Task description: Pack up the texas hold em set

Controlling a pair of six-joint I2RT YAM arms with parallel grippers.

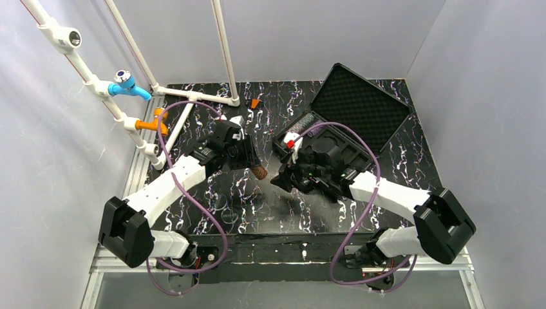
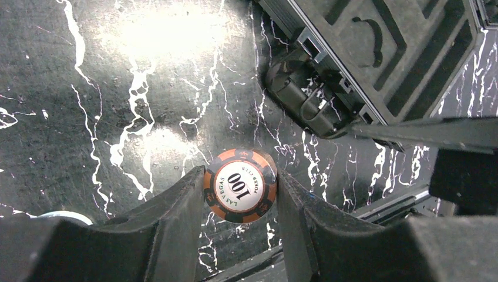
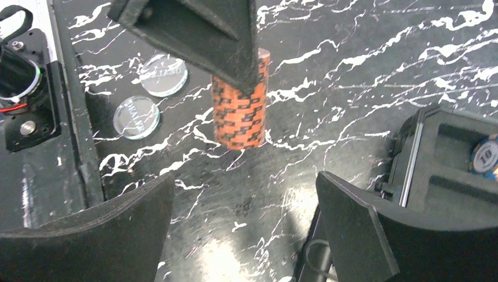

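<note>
Black white-veined table (image 1: pixel 257 206) fills centre of top view. White pipe frame (image 1: pixel 193 93) at upper left, with blue fitting (image 1: pixel 129 84) and orange fitting (image 1: pixel 151 122).

Black case (image 1: pixel 360 106) at upper right of table, lying open. Egg-crate foam lid tipped back toward top right. Moulded tray (image 2: pixel 405 53) nearer centre, partly hidden by right arm (image 1: pixel 386 193). Left arm (image 1: pixel 170 183) reaches in from lower left, right arm from lower right; wrists nearly meet mid-table.

Left gripper (image 2: pixel 239 175): clamped on orange-brown chip stack (image 2: pixel 241 192), one finger on each side of it. Stack's end chip faces the left wrist camera and reads 100. In top view the stack (image 1: pixel 260 172) sits centre frame, just left of the tray and outside the case. In right wrist view it shows upright at upper centre over bare table. It does not touch the surface.

Right gripper (image 3: pixel 244 182): jaws wide apart, nothing between them, just beside the held stack, case corner at right edge of that view.

Grey-green stack (image 1: pixel 308 122) lies in a tray slot near the lid hinge. One chip marked 10 (image 3: pixel 486 155) sits in the tray, right edge of right wrist view.

Two clear round discs (image 3: pixel 136 117) on table, upper left of right wrist view, close together.

Small orange piece (image 1: pixel 255 103) on table at top centre, beside pipe foot.
</note>
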